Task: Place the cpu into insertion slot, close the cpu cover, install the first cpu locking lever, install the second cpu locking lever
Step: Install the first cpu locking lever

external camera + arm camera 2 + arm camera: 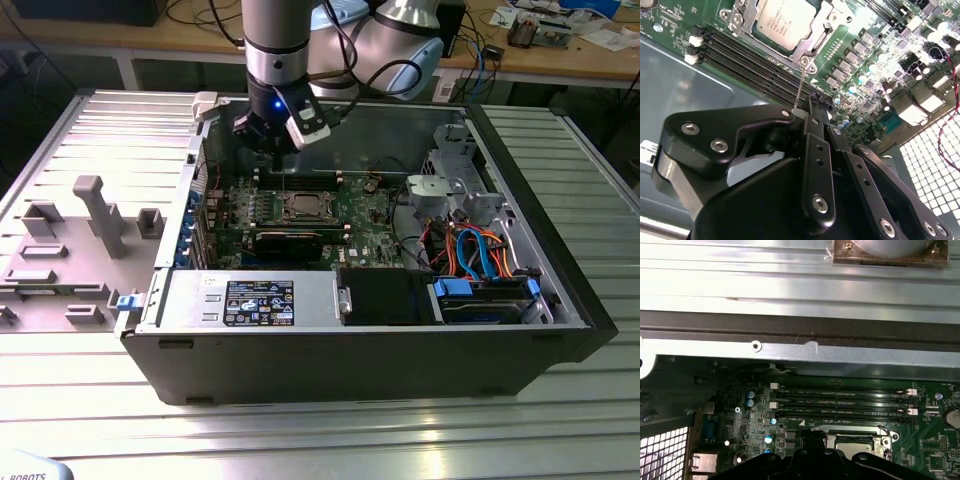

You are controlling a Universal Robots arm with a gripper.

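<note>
Key relation: the gripper (275, 140) hangs in the upper centre of the exterior view, over the far edge of the board. The cpu (300, 207) sits lower in that frame and a touch to the exterior view's right, so the socket is near the tips but not under them.

In the second wrist view the cpu (782, 17) lies flat in the insertion slot (737, 17). The cpu cover (810, 45) looks folded down over it, w/ the chip's top showing thru the window.

A thin locking lever (800, 82) runs from the socket corner nearest the gripper straight to the gripper (819, 100). Its long axis points at the tips, crossing the memory slots (750, 62). The lever's free end meets the tips. It's not nipped, at most just touched.

Gripper looks clenched: tips together, no gap visible.

Materials & shapes:
- cpu: dull silver-grey metal lid, flat, square.
- cover: thin bright stamped steel frame w/ a screw at the corner.
- lever: bare wire rod, springy-looking, likely slippery.
- slots: long black plastic rails w/ white end clips, parallel.
- board (865, 30): green, crowded w/ small grey blocks and round caps.
- gripper: matte black links w/ silver bolts.
- case (350, 370): dark sheet metal, open on top.
</note>
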